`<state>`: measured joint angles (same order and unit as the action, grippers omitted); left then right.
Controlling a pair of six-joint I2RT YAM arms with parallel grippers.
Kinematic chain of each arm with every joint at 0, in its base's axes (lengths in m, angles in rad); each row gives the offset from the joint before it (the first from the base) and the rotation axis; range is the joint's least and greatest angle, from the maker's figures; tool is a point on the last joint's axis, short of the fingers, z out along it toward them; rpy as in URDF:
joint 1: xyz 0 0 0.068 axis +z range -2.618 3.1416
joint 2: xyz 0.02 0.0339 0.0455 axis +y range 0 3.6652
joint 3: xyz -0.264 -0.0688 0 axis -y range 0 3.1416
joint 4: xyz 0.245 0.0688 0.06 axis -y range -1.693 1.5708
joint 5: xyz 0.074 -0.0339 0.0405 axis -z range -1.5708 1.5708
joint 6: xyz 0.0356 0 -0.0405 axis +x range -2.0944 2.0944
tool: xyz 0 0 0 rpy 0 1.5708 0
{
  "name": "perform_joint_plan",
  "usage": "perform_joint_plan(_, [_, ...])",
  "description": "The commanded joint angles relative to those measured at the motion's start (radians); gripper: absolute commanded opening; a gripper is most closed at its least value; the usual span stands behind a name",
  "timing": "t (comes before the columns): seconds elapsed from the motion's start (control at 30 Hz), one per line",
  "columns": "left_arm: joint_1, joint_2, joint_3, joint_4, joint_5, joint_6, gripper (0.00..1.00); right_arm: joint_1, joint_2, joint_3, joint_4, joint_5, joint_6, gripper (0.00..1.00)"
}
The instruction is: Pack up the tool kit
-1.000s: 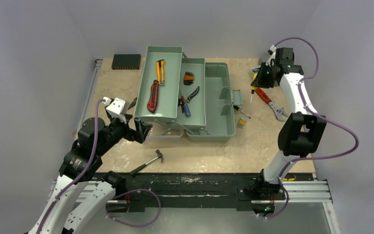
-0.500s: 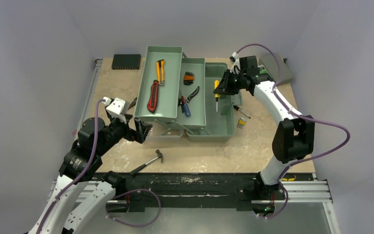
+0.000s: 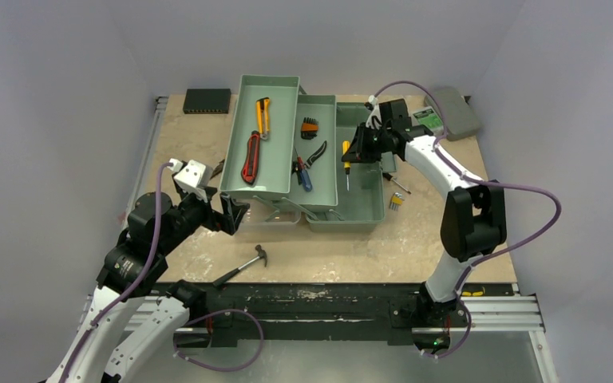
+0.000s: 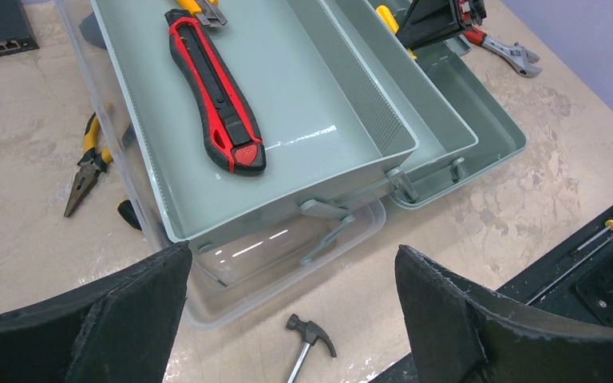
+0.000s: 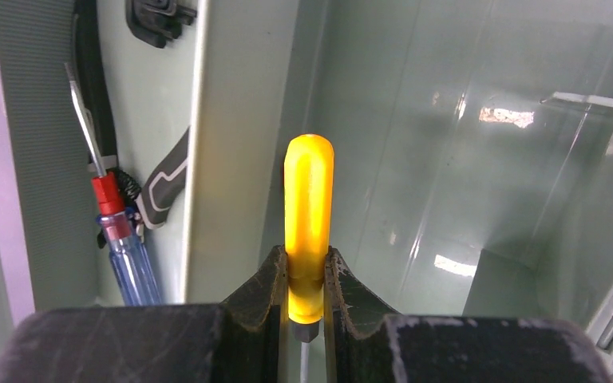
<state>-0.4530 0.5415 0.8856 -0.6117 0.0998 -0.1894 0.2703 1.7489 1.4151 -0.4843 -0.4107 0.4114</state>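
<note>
The sage-green tool kit box [image 3: 364,201] lies open with its two trays folded out to the left. A red knife [image 3: 251,157] [image 4: 217,92] and a yellow knife [image 3: 262,116] lie in the far left tray. Pliers [image 3: 313,157] and a blue screwdriver [image 3: 305,177] [image 5: 132,255] lie in the middle tray. My right gripper [image 3: 357,150] [image 5: 307,263] is shut on a yellow-handled screwdriver [image 3: 346,155] [image 5: 309,199], held over the box's bottom compartment [image 5: 463,159] beside the middle tray's wall. My left gripper [image 3: 234,215] [image 4: 291,255] hangs open at the box's near left corner, holding nothing.
A small hammer [image 3: 243,265] [image 4: 307,339] lies near the front edge. Yellow-handled pliers [image 4: 88,163] rest left of the box beside its translucent lid [image 4: 287,263]. A wrench [image 4: 503,52], a small screwdriver [image 3: 397,183] and hex keys [image 3: 396,200] lie right of the box. A grey case [image 3: 452,112] and a black box [image 3: 207,100] sit at the back.
My right arm has swung left from the table's right side, carrying the yellow screwdriver over the box's bottom compartment. The left arm has not moved.
</note>
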Motion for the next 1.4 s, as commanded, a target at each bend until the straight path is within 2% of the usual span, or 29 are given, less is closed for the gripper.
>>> perform_joint_plan(0.0, [-0.003,0.005,0.004,0.023,0.005,0.018,0.95,0.007,-0.003,-0.003,0.045,0.007,0.003,0.07])
perform_joint_plan(0.13, [-0.002,0.004,0.004,0.023,0.002,0.018,0.95,0.007,0.004,-0.006,0.049,0.011,0.003,0.07])
perform_joint_plan(0.17, [-0.002,0.006,0.003,0.023,0.002,0.018,0.95,0.007,0.003,-0.010,0.048,0.020,0.003,0.10])
perform_joint_plan(0.27, [-0.003,0.007,0.003,0.024,0.003,0.018,0.95,0.007,-0.014,-0.022,0.044,0.041,-0.005,0.47])
perform_joint_plan(0.33, [-0.003,0.007,0.003,0.023,0.004,0.018,0.95,0.007,-0.039,-0.031,0.046,0.056,-0.016,0.56])
perform_joint_plan(0.47, [-0.003,0.011,0.005,0.022,0.010,0.018,0.95,0.006,-0.121,-0.021,-0.009,0.156,-0.049,0.57])
perform_joint_plan(0.7, [-0.003,0.007,0.005,0.022,0.018,0.016,0.95,-0.019,-0.260,-0.031,-0.133,0.567,-0.051,0.61])
perform_joint_plan(0.77, [-0.003,0.006,0.004,0.023,0.021,0.015,0.95,-0.059,-0.299,-0.059,-0.139,0.617,-0.025,0.62])
perform_joint_plan(0.83, [-0.003,0.006,0.005,0.024,0.025,0.015,0.95,-0.127,-0.354,-0.113,-0.111,0.604,0.008,0.65])
perform_joint_plan(0.97, [-0.003,0.006,0.004,0.023,0.031,0.012,0.95,-0.311,-0.448,-0.250,-0.010,0.523,0.087,0.80])
perform_joint_plan(1.07, [-0.003,0.012,0.006,0.020,0.037,0.011,0.95,-0.407,-0.465,-0.343,0.058,0.434,0.140,0.79])
perform_joint_plan(1.27, [-0.003,0.012,0.006,0.021,0.040,0.011,0.95,-0.417,-0.374,-0.381,0.081,0.383,0.116,0.74])
perform_joint_plan(1.37, [-0.003,0.014,0.006,0.023,0.041,0.011,0.95,-0.415,-0.307,-0.396,0.130,0.373,0.051,0.71])
